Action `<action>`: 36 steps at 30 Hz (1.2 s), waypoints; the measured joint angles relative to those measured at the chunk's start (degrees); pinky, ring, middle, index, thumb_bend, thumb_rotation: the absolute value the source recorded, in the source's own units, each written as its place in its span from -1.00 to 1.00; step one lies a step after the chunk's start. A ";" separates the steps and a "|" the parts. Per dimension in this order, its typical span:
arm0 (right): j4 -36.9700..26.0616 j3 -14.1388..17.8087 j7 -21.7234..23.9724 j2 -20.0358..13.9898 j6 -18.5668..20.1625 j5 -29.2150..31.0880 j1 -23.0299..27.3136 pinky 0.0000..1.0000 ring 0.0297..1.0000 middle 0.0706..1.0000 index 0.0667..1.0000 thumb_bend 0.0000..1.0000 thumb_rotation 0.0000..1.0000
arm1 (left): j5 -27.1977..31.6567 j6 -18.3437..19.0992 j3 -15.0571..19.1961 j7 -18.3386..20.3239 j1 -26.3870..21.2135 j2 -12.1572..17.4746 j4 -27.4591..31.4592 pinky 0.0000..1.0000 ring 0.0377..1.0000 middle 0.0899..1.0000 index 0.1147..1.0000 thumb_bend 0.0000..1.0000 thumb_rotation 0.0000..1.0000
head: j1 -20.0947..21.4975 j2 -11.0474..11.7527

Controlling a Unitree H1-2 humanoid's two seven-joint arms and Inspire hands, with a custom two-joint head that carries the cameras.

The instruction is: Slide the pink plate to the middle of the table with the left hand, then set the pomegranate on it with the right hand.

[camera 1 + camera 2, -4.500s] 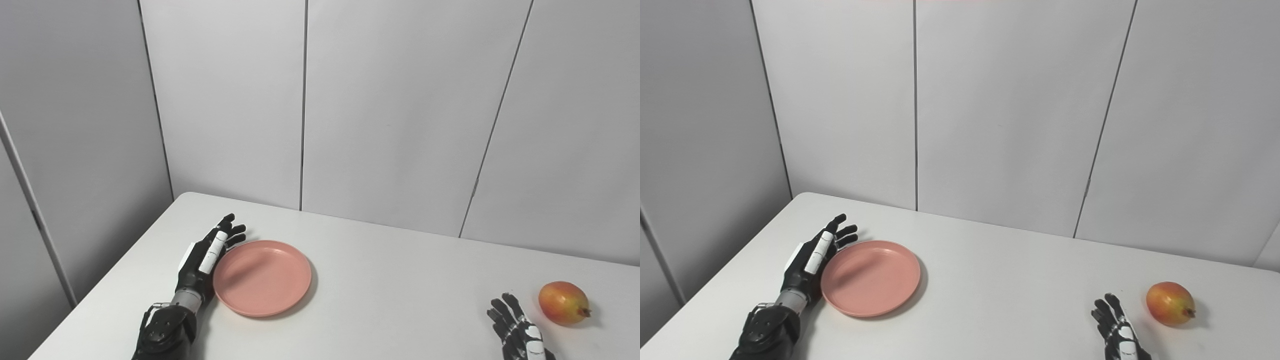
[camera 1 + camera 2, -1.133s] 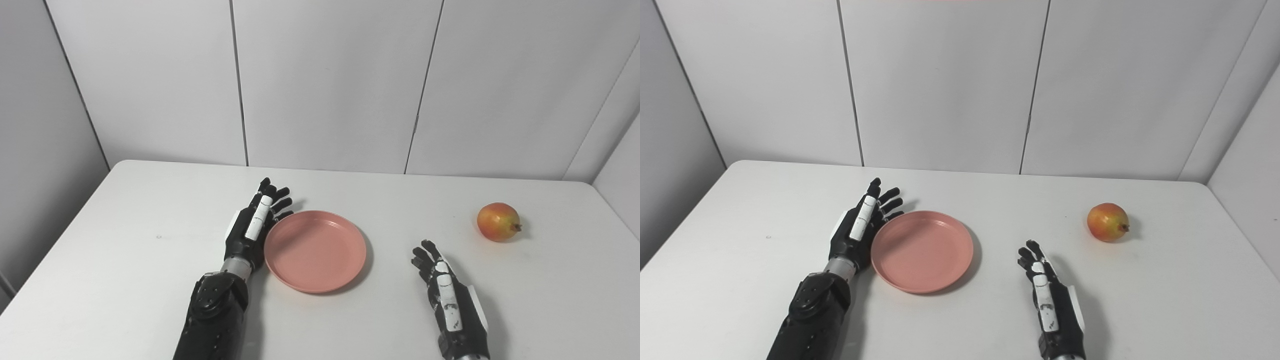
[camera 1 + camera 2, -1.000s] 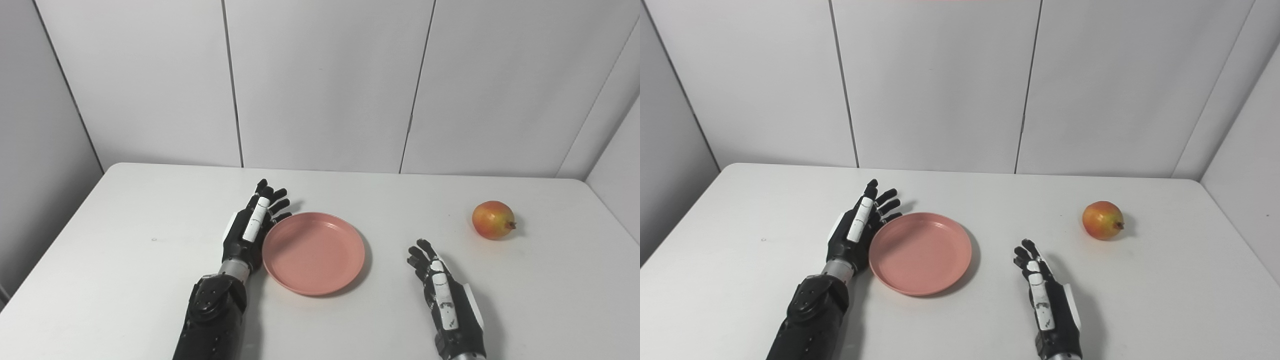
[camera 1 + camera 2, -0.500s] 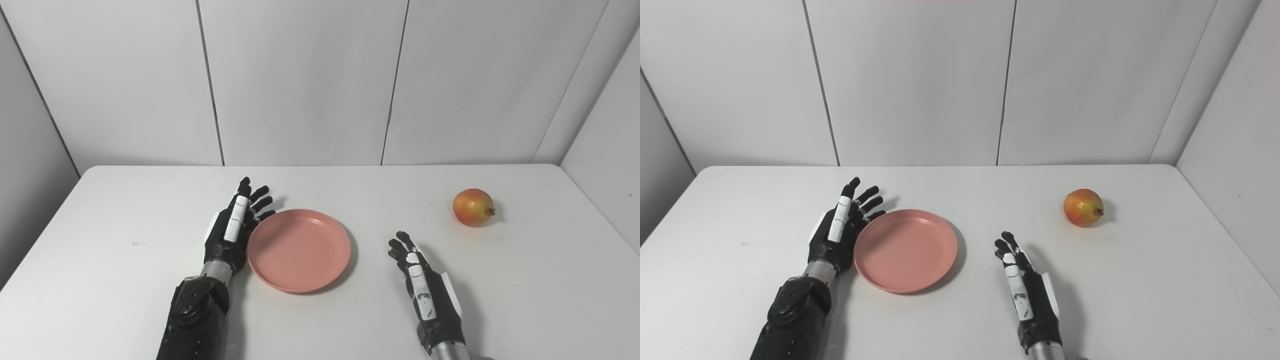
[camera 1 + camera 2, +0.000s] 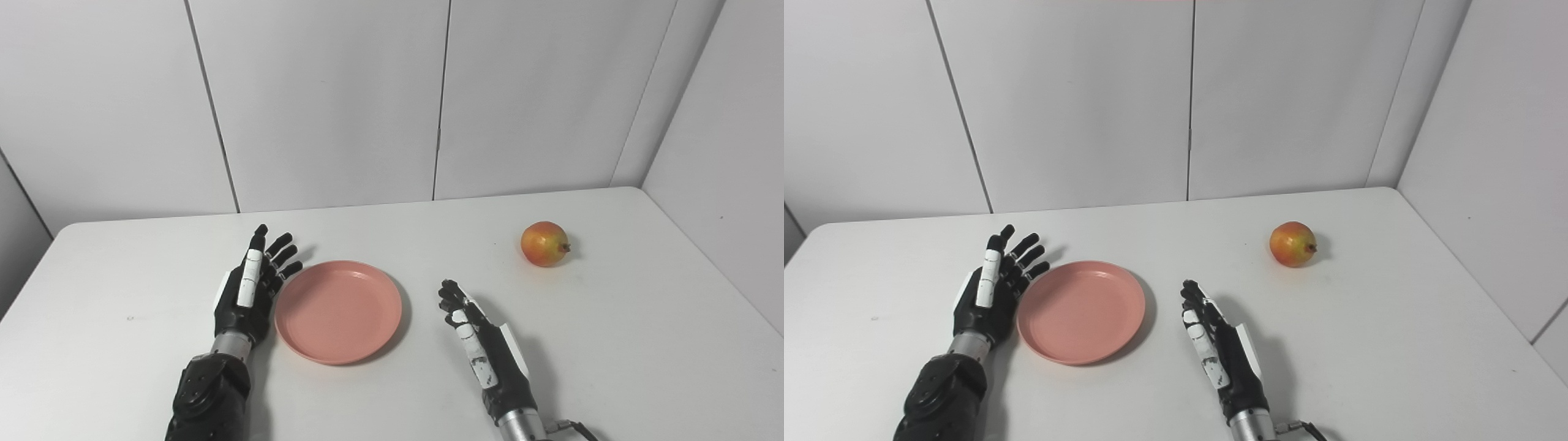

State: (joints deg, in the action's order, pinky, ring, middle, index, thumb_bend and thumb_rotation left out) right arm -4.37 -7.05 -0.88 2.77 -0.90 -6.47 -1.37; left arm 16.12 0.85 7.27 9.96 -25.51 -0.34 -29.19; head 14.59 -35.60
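The pink plate point(image 5: 339, 310) lies flat on the white table point(image 5: 643, 343), a little left of its middle. My left hand point(image 5: 251, 288) is open, fingers spread, and stands edge-on close beside the plate's left rim; I cannot tell if it touches. My right hand point(image 5: 481, 343) is open and empty, edge-on on the table to the right of the plate, apart from it. The red-yellow pomegranate point(image 5: 544, 244) sits at the far right, well beyond the right hand. It also shows in the right eye view point(image 5: 1292, 244).
Grey wall panels point(image 5: 331, 98) close off the table at the back and along the right side. The table's left edge point(image 5: 24, 288) and right edge point(image 5: 735, 288) are both in view.
The camera has swung to the right, so the whole scene shifted left in the picture. The plate and left hand have moved toward the table's middle since the oldest frames. The right hand has moved left, toward the plate.
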 measured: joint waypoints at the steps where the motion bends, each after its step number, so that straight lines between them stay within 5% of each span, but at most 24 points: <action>1: 0.05 -0.03 -0.01 -0.06 -0.14 -0.29 0.03 0.82 0.79 0.78 0.78 0.49 0.99 | 0.04 -0.01 -0.01 0.00 -0.04 -0.01 -0.08 0.59 0.73 0.71 1.00 0.77 0.53 | 0.00 0.00; 10: 0.65 -0.17 -0.48 -0.72 -2.79 -4.09 0.41 0.77 0.80 0.81 0.76 0.47 1.00 | 0.04 -0.15 -0.05 -0.01 -0.26 -0.28 -0.43 0.56 0.73 0.69 1.00 0.80 0.51 | -0.09 0.88; 24: -2.40 0.29 -8.26 -3.58 -5.09 -21.01 0.99 0.64 0.72 0.74 0.72 0.54 1.00 | 0.00 -0.18 -0.95 -0.01 -0.25 -0.77 -0.29 0.61 0.72 0.69 1.00 0.79 0.51 | 0.61 1.76; 36: -4.43 1.41 -10.91 -8.97 -5.68 -30.07 8.73 0.55 0.68 0.72 0.74 0.51 1.00 | 0.03 -0.23 -1.58 0.06 -0.27 -1.06 -0.36 0.61 0.73 0.71 1.00 0.78 0.56 | 0.79 2.64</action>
State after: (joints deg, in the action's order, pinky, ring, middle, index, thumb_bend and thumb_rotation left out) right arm -8.80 -5.64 -11.79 -6.19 -6.58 -36.54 7.36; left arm 16.15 0.62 5.69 10.02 -25.78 -1.40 -29.54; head 15.38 -32.96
